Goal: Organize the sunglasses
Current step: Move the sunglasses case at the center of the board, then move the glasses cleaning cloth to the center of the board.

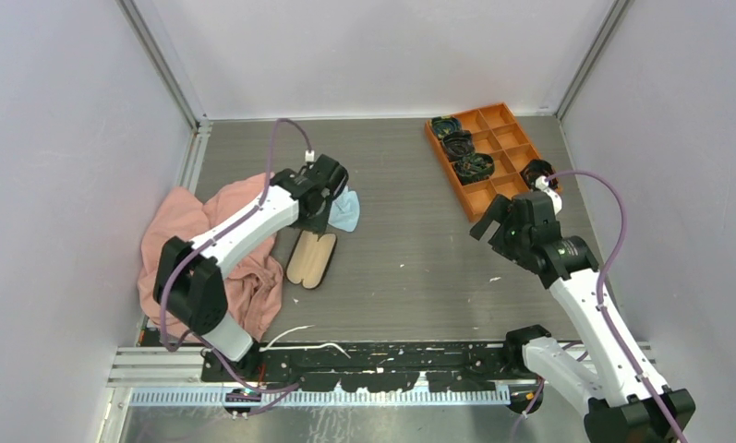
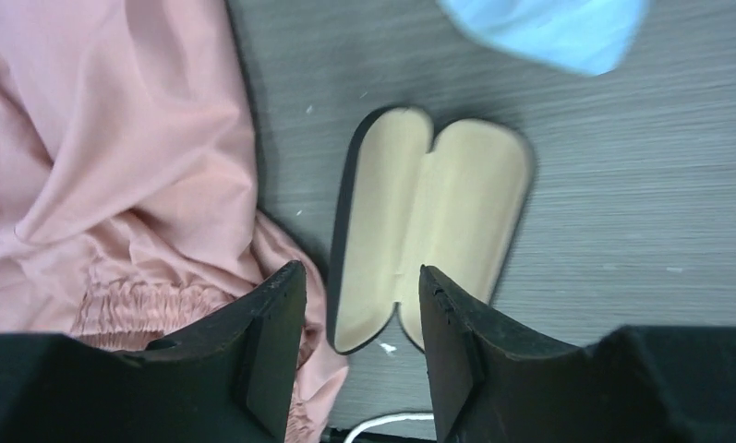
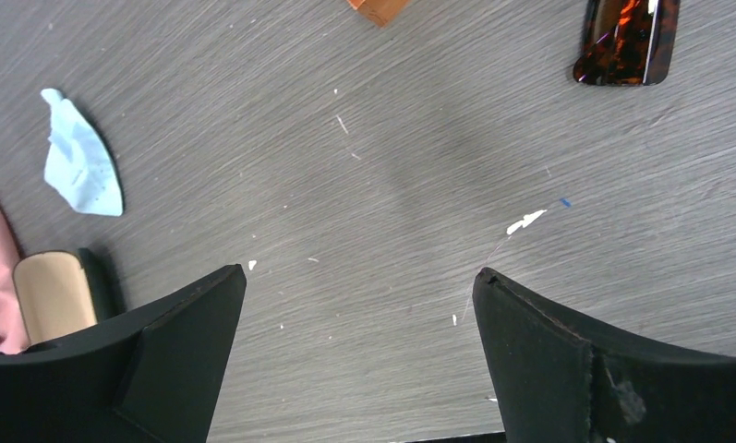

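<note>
The sunglasses lie folded on the table at the top right of the right wrist view, with a dark frame and reddish-brown lenses. In the top view the right arm hides them. The black glasses case lies open and empty, tan lining up; it also shows in the left wrist view. My left gripper is open and hovers over the case's end, touching nothing. My right gripper is open and empty over bare table, with the sunglasses well beyond its right finger.
An orange compartment tray at the back right holds dark coiled bundles; its corner shows in the right wrist view. A pink cloth lies left of the case. A small light blue cloth lies beyond the case.
</note>
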Motion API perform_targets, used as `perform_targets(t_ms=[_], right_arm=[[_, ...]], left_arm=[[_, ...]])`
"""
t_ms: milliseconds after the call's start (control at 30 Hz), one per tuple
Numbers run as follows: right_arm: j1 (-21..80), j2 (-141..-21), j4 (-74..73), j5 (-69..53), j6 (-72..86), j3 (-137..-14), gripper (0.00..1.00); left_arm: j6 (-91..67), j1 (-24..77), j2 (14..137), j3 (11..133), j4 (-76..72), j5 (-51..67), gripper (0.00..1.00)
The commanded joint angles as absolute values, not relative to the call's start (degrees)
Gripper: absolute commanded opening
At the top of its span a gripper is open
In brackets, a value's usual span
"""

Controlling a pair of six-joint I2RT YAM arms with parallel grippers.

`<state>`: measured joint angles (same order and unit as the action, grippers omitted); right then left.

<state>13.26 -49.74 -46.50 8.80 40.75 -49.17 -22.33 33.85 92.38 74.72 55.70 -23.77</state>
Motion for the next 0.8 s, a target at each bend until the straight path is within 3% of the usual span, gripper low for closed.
perform_targets(t_ms=[0, 500, 767], right_arm=[[13.1, -47.8, -46.9, 5.8, 41.6, -51.6, 1.00], [13.1, -43.4, -49.2, 3.3, 42.6, -51.5, 1.00], [13.0, -40.3, -51.1, 3.0, 42.7, -50.2, 1.00]], left_arm=[[-22.9, 37.5, 89.9, 80.7, 52.7, -21.2, 0.50], [-26.6, 38.8, 112.7, 89.6, 47.1, -14.3, 0.56], [-28.7, 38.6, 117.9, 91.8, 43.9, -12.3, 0.43]])
